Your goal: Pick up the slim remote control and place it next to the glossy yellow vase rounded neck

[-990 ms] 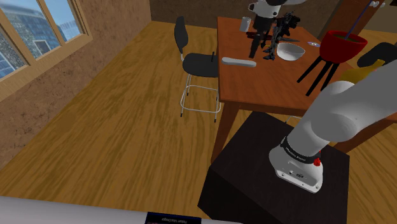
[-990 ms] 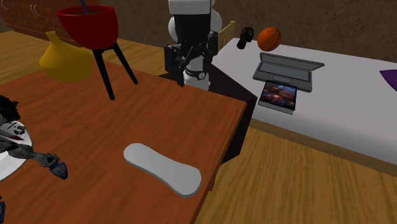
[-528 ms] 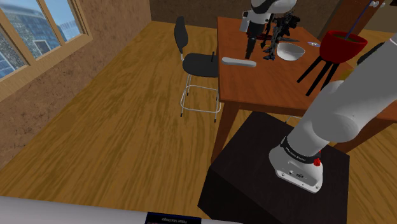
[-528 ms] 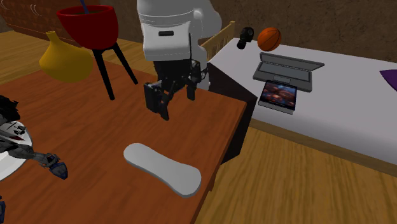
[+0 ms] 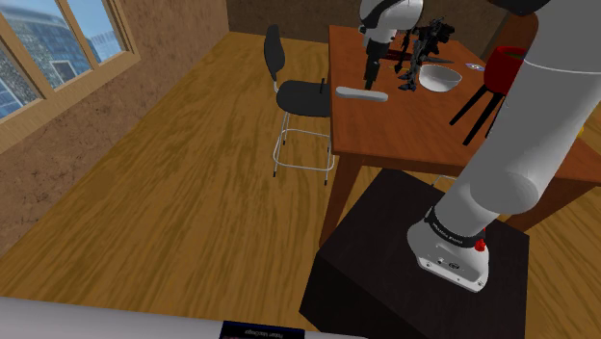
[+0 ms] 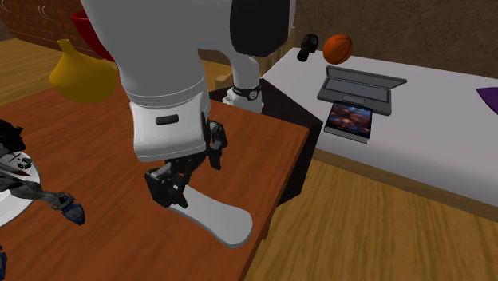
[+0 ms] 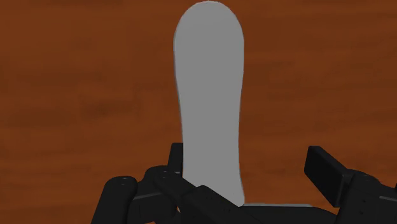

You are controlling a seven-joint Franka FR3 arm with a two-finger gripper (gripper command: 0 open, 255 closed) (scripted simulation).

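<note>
The slim remote (image 6: 219, 217) is a flat grey oblong lying on the brown wooden table (image 6: 88, 152), close to its edge; it also appears in the shoulder view (image 5: 362, 94). My black gripper (image 6: 188, 182) hangs just above one end of it, open. In the wrist view the remote (image 7: 210, 89) runs lengthwise away from the gripper (image 7: 249, 164), its near end between the fingers and closer to one finger (image 7: 175, 160); nothing is clasped. The glossy yellow vase (image 6: 80, 76) stands at the far side of the table, partly behind my arm.
A red bowl on black tripod legs (image 5: 501, 69) stands near the vase. A white bowl (image 5: 440, 78) and a black jumbled object (image 5: 424, 43) sit farther along the table. A black chair (image 5: 299, 96) stands beside it. A bed with a laptop (image 6: 359, 96) lies beyond.
The arm has swung out from the stand across the table and lowered the gripper to just above the remote. The fingers stayed open; the remote has not moved.
</note>
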